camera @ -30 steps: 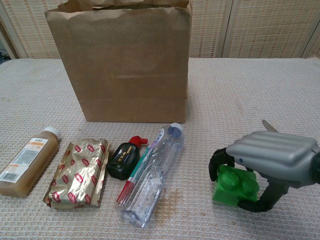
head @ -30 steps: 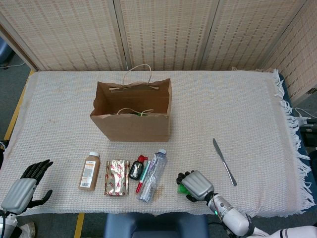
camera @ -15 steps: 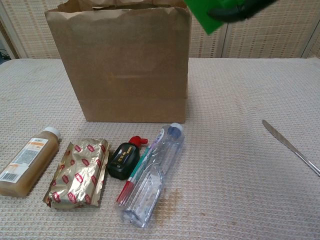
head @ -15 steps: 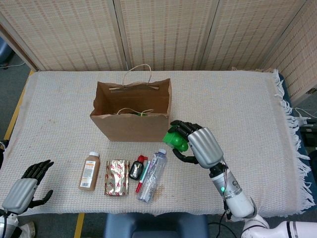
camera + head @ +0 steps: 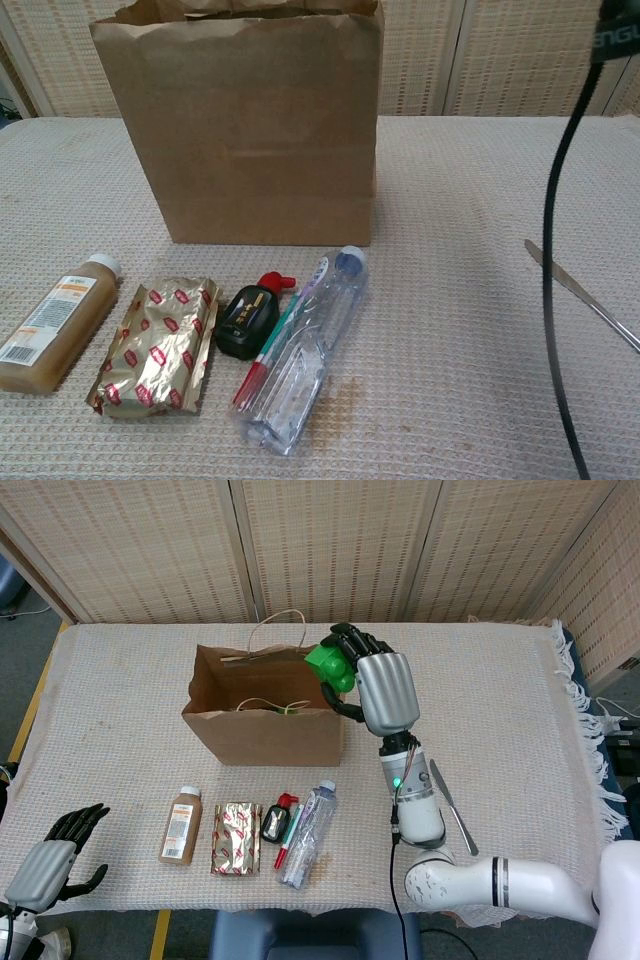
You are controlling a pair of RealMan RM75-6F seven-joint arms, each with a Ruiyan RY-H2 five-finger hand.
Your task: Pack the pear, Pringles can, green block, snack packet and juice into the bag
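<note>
My right hand [image 5: 375, 685] is raised at the right rim of the open brown paper bag [image 5: 265, 735] and grips the green block [image 5: 329, 666], which hangs over the bag's opening. The juice bottle [image 5: 181, 826] with its white cap lies in front of the bag, and the gold snack packet [image 5: 236, 838] lies just right of it; both also show in the chest view, the juice bottle [image 5: 52, 325] left of the snack packet [image 5: 160, 344]. My left hand [image 5: 52, 862] hovers open over the table's near left corner. Something green shows inside the bag.
A small black bottle with a red cap [image 5: 279, 818], a pen [image 5: 287, 838] and a clear water bottle [image 5: 310, 832] lie right of the snack packet. A table knife [image 5: 453, 806] lies at the right. A black cable [image 5: 556, 260] hangs in the chest view.
My right hand lifted the green block from the table's near edge and carried it up and back to the bag's opening. The left hand stayed put.
</note>
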